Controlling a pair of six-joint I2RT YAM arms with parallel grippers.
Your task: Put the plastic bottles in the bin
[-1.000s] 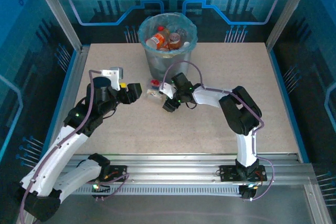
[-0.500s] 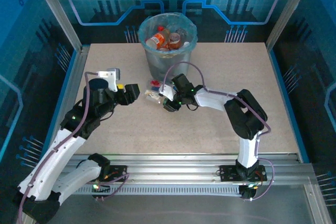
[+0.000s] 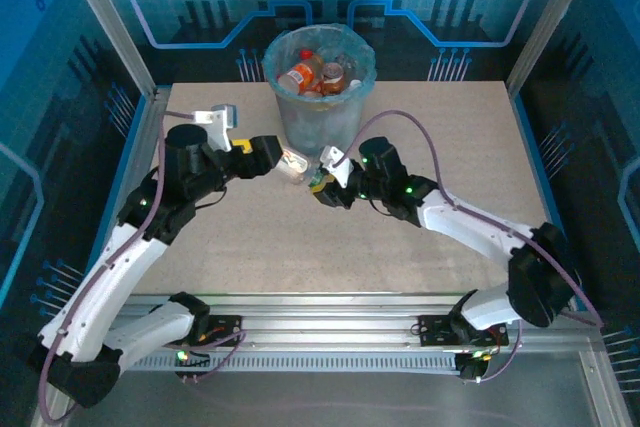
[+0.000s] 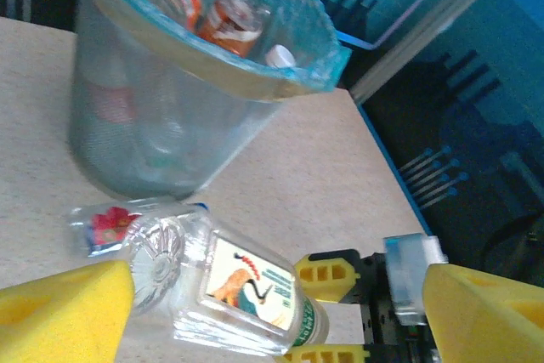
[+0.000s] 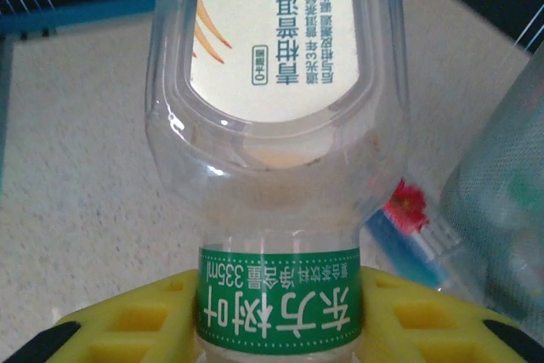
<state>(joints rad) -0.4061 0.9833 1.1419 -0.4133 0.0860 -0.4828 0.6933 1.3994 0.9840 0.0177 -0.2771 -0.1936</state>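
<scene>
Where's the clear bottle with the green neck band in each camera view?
Top external: the clear bottle sits just in front of the bin, upper centre.
Left wrist: bottom centre, base toward the camera.
Right wrist: centre frame, neck gripped by the right hand.
Shared landmark: the bin, behind the bottle.

Beside the translucent plastic bin (image 4: pixel 127 125), the bottle (image 5: pixel 272 159) is clear, glossy plastic with a smooth label (image 5: pixel 276 295). The bag (image 4: pixel 255 74) is crinkly film; the bench (image 3: pixel 300 247) matt, speckled.

Left pincer (image 4: pixel 272 312) spread wide, right pincer (image 5: pixel 276 322) clamped on bottle (image 5: pixel 272 125)
</scene>
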